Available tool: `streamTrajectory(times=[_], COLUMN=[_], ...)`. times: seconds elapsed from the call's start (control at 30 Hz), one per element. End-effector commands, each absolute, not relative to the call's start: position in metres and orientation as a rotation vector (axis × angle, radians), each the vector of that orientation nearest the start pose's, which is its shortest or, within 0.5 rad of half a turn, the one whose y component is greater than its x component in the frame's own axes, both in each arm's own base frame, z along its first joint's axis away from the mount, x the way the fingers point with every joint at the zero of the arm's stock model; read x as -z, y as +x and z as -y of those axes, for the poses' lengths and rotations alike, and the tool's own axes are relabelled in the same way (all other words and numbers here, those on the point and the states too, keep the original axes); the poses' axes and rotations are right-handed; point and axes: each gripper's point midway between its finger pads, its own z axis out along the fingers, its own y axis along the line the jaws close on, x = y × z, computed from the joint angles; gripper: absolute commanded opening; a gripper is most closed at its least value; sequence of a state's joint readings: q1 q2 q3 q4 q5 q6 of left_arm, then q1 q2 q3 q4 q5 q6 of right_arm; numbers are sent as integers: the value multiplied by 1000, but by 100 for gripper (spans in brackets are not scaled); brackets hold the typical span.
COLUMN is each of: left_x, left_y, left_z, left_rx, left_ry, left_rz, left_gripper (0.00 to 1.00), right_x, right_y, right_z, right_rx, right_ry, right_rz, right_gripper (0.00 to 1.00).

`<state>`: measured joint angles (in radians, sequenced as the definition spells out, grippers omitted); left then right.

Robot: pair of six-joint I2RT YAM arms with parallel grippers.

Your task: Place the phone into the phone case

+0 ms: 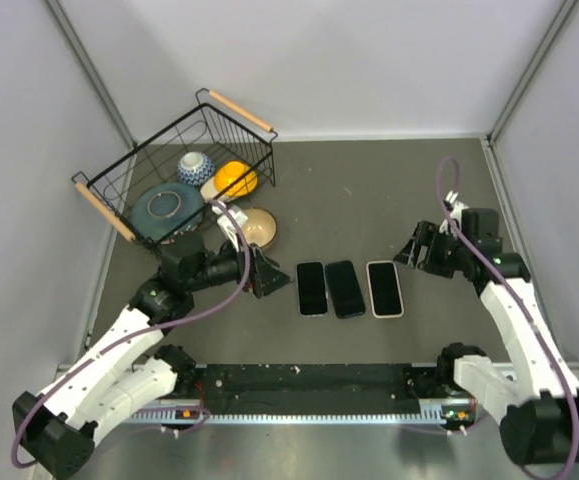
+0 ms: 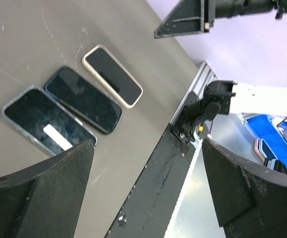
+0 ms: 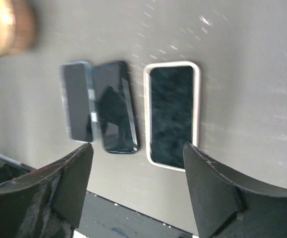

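Three flat rectangles lie side by side mid-table. The white phone case [image 1: 384, 288] is on the right, its frame filled by a dark glossy face [image 3: 173, 114] [image 2: 112, 75]. A bare dark phone [image 1: 345, 289] [image 3: 114, 106] [image 2: 84, 99] lies in the middle. On the left is a phone in a clear-rimmed case [image 1: 311, 288] [image 2: 49, 121] [image 3: 77, 101]. My right gripper [image 1: 416, 247] [image 3: 137, 148] hovers open just right of and above the white case, holding nothing. My left gripper [image 1: 269, 275] [image 2: 148, 163] stands open and empty to the left of the row.
A black wire basket [image 1: 119, 190] at the back left holds bowls, a dark plate and a yellow object. A tan bowl [image 1: 259, 226] [image 3: 7, 25] sits beside it, near my left gripper. The black rail [image 1: 309, 378] [image 2: 168, 168] runs along the near edge.
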<state>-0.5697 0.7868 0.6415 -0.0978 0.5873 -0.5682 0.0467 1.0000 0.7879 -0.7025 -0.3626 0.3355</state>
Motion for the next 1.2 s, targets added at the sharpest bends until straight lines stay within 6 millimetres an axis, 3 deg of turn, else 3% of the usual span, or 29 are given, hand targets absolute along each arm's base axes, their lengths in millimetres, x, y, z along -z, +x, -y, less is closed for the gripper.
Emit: streamTrajectory(times=[0.0, 0.03, 0.07, 0.17, 0.33, 0.5, 1.17], left_x=[-301, -310, -314, -328, -340, -350, -347], left_y=[171, 170, 169, 170, 158, 147, 145], left_z=[244, 241, 238, 227, 211, 195, 188], left_rx=[1267, 1252, 1239, 1185, 1164, 1138, 1097], left_ry=[548, 548, 545, 504, 456, 409, 407], left_rz=[-1697, -1665, -1648, -1594, -1519, -1449, -1449], left_gripper=[95, 95, 95, 96, 96, 97, 97], right_x=[-216, -228, -250, -281, -307, -305, -315], right_y=[214, 207, 196, 170, 134, 118, 125], right_z=[-114, -118, -120, -122, -129, -128, -123], right_rx=[-822, -851, -875, -911, -1003, -1017, -982], right_ry=[88, 66, 40, 18, 1, -1, 24], right_rz=[-2245, -2203, -2114, -1965, -1796, -1733, -1718], right_gripper=[79, 82, 99, 99, 99, 99, 99])
